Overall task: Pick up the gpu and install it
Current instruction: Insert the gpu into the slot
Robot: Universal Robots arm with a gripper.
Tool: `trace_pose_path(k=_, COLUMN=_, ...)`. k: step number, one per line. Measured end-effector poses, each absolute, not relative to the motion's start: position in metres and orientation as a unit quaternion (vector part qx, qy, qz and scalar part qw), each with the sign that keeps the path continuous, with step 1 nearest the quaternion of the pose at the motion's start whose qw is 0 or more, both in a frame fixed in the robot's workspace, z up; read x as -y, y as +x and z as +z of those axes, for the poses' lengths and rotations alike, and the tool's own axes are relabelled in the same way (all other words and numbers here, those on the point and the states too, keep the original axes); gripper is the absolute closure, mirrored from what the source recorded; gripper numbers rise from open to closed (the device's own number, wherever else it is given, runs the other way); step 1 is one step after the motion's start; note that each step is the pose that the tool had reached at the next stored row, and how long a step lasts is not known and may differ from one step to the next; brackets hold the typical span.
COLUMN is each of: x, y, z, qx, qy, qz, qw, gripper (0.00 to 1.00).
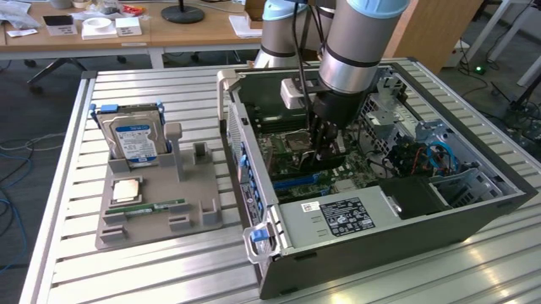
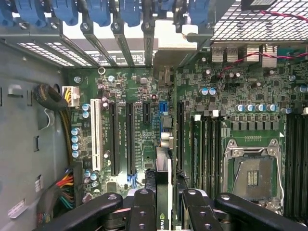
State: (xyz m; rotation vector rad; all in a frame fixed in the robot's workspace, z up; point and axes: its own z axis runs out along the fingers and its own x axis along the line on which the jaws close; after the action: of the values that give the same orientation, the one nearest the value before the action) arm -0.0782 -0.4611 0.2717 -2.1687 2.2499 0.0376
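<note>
My gripper point(image 1: 325, 149) is down inside the open computer case point(image 1: 279, 253), over the green motherboard point(image 2: 139, 91). It is shut on the gpu point(image 2: 163, 183), a thin card seen edge-on between the black fingers point(image 2: 144, 207) in the wrist view. From the exterior view the gpu point(image 1: 311, 167) shows as a dark flat card hanging below the fingers, close above the board. The card's edge lies near the long black expansion slots point(image 2: 130, 139), beside the row of memory slots point(image 2: 207, 144). Whether the card touches a slot cannot be made out.
A grey holder point(image 1: 161, 215) on the slatted table at the exterior view's left carries a hard drive point(image 1: 135, 142), a memory stick point(image 1: 156, 207) and a processor point(image 1: 127, 190). Inside the case are the processor socket point(image 2: 252, 175), cable bundles point(image 2: 62, 192) and blue slot latches point(image 2: 101, 12).
</note>
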Motion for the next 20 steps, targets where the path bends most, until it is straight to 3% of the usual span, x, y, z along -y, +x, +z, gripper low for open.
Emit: trace_pose_path(k=20, x=0.461, y=-0.085, z=0.258, qx=-0.72, qy=-0.694, qz=0.012, qw=0.008, gripper=0.74)
